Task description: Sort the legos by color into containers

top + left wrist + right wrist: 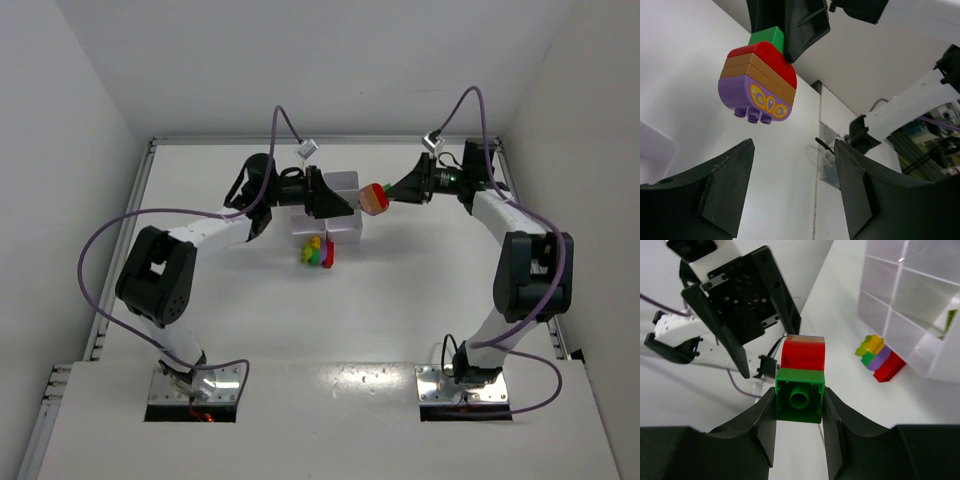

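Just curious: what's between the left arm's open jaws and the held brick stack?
Nothing: in the left wrist view, only air separates the brick stack from the left jaws.

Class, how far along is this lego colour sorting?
Done: a green brick sits in the white six-compartment plastic tray. In hand: the right gripper holds a joined green, red, brown and purple brick stack, facing the open left gripper. Left: splitting that stack, plus the yellow, green, purple and red brick cluster beside the tray.
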Action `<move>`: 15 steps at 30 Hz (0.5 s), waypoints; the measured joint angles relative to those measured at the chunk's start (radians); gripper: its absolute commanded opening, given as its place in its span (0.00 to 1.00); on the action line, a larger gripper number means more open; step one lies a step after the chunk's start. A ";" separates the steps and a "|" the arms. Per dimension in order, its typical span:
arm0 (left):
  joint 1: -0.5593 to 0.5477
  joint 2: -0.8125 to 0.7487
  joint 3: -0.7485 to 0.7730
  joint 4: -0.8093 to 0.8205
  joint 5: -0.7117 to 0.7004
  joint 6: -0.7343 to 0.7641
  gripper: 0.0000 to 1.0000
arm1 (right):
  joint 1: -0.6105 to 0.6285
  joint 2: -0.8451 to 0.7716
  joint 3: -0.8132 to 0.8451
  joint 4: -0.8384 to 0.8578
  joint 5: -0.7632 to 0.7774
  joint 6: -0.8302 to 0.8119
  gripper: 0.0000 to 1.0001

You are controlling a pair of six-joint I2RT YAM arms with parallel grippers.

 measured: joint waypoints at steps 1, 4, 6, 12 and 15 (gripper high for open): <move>0.000 0.008 0.000 0.016 0.019 -0.016 0.70 | 0.011 0.000 0.000 0.002 -0.011 0.005 0.00; 0.002 0.018 0.000 0.040 0.056 -0.051 0.69 | 0.036 0.000 0.000 0.010 -0.034 0.016 0.00; 0.003 0.018 0.000 0.057 0.066 -0.063 0.69 | 0.047 0.000 0.000 0.013 -0.039 0.022 0.00; 0.007 0.018 0.000 0.081 0.083 -0.080 0.66 | 0.070 -0.008 0.000 0.013 -0.051 0.027 0.00; 0.007 0.018 0.000 0.086 0.087 -0.084 0.64 | 0.083 -0.019 0.000 0.017 -0.049 0.030 0.00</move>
